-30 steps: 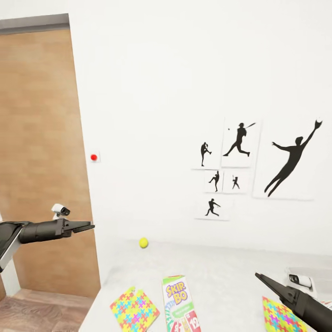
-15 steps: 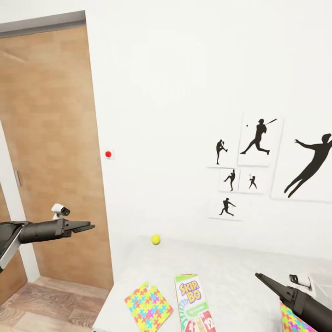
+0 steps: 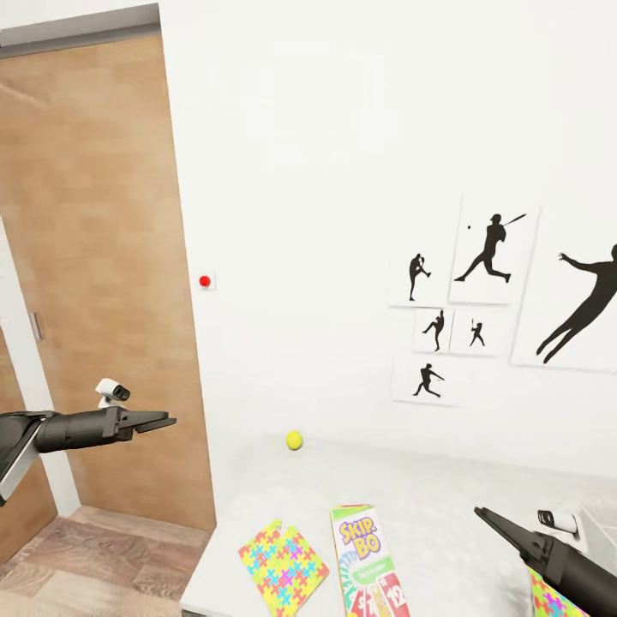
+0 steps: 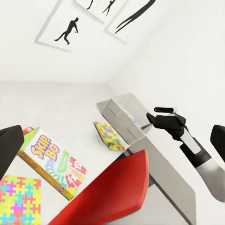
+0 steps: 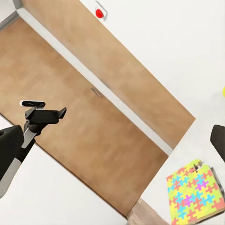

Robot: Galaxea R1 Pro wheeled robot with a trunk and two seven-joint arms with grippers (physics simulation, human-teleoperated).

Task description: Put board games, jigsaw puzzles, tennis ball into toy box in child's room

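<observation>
On the light grey table (image 3: pixel 446 506) lie a SKIP-BO board game (image 3: pixel 366 561), a jigsaw puzzle (image 3: pixel 283 567) to its left and the tennis ball (image 3: pixel 294 440) near the wall. A second jigsaw puzzle (image 3: pixel 548 600) peeks out under my right arm, beside the toy box (image 3: pixel 600 524). My left gripper (image 3: pixel 170 420) hangs open off the table's left end, in front of the door. My right gripper (image 3: pixel 482 514) is open above the table's right part. The left wrist view shows the SKIP-BO box (image 4: pixel 51 164), both puzzles (image 4: pixel 18 199) (image 4: pixel 108 136) and the toy box (image 4: pixel 124 115).
A brown wooden door (image 3: pixel 86 257) stands left of the table, with a red wall knob (image 3: pixel 204 280) beside it. Black sports posters (image 3: pixel 488 257) hang on the white wall. A red chair (image 4: pixel 112 192) sits at the table's near side. Wood-plank floor (image 3: pixel 103 566) lies at the lower left.
The whole picture has shifted right, so the camera has turned left. Both arms keep the same pose and both grippers stay open. The toys lie unmoved on the table.
</observation>
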